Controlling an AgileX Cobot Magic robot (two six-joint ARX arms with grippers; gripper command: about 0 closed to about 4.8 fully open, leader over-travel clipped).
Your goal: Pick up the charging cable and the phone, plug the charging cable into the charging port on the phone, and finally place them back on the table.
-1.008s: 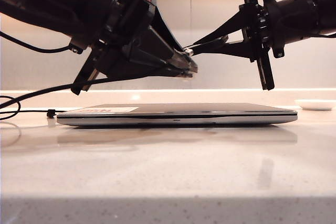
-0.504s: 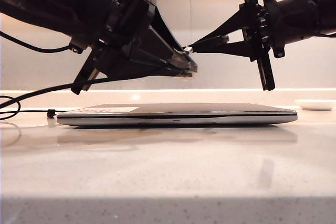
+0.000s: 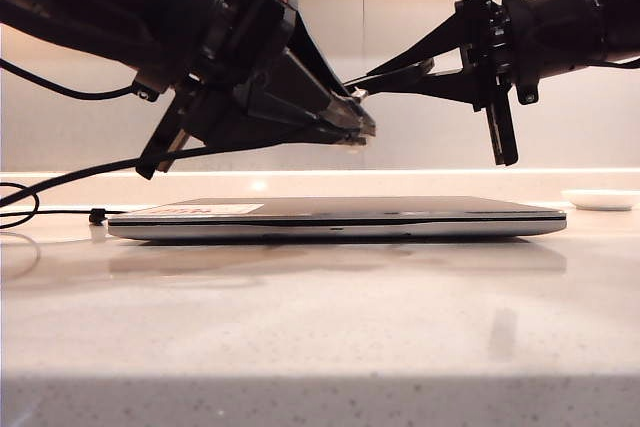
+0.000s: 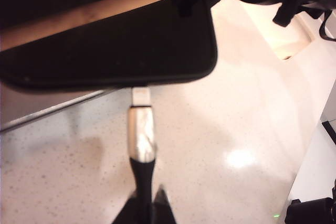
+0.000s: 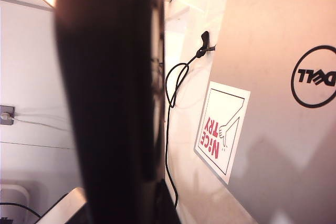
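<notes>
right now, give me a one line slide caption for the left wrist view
Left end effector holds the charging cable, silvery plug tip meeting the phone edge above the table.

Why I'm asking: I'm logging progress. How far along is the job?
Done: both items are lifted. The left end effector grips the charging cable, and the right end effector holds the phone. In hand: the plug tip meets the phone's edge, apparently not fully seated. Left: finish insertion, then set both on the table.
</notes>
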